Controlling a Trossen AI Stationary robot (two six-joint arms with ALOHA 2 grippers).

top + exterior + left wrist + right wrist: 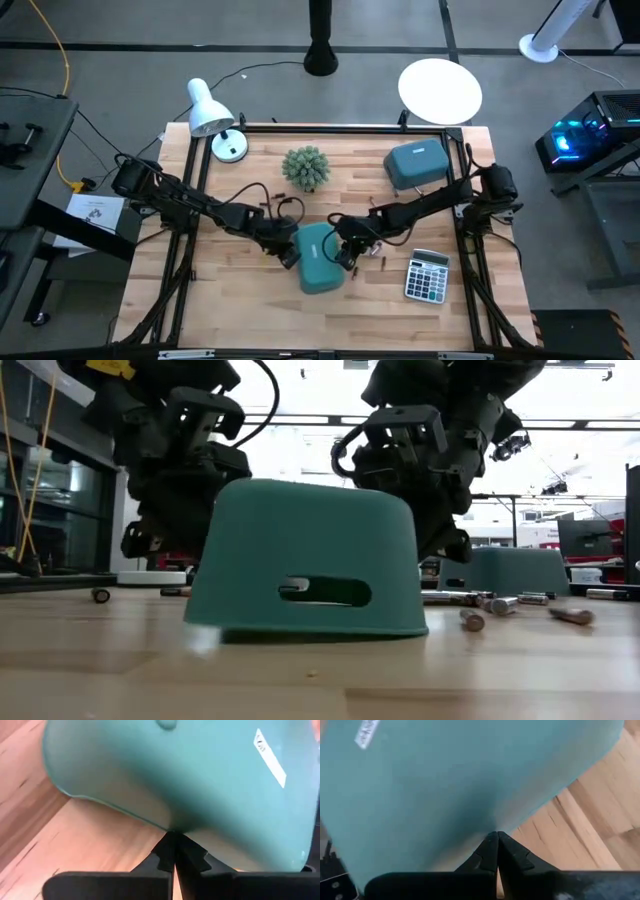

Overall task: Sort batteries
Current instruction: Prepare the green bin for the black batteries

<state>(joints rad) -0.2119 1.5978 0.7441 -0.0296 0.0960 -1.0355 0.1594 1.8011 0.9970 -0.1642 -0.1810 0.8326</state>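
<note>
A teal tray [320, 258] lies upside down mid-table, its near rim just off the wood, a slot in its near wall [325, 592]. My left gripper [289, 253] is at its left side and my right gripper [346, 253] at its right side, both shut. Slim batteries lie loose on the table right of the tray [470, 620] [572, 615] [376, 256]. Two more batteries lie to the tray's left. My left gripper has its shut fingertips [172, 840] against the lower edge of the tray's left wall [165, 822], coming in slanting from the table's left. The rim does not sit between the fingers. My right gripper's shut fingertips [496, 842] meet the right wall's lower edge [490, 825], slanting in from the right; the same holds.
A second teal tray [415, 163] sits upside down at the far right, a grey calculator [427, 275] at the near right. A small green plant [305, 168] and a white lamp [210, 115] stand toward the far edge. Bare wood lies near the front [250, 310].
</note>
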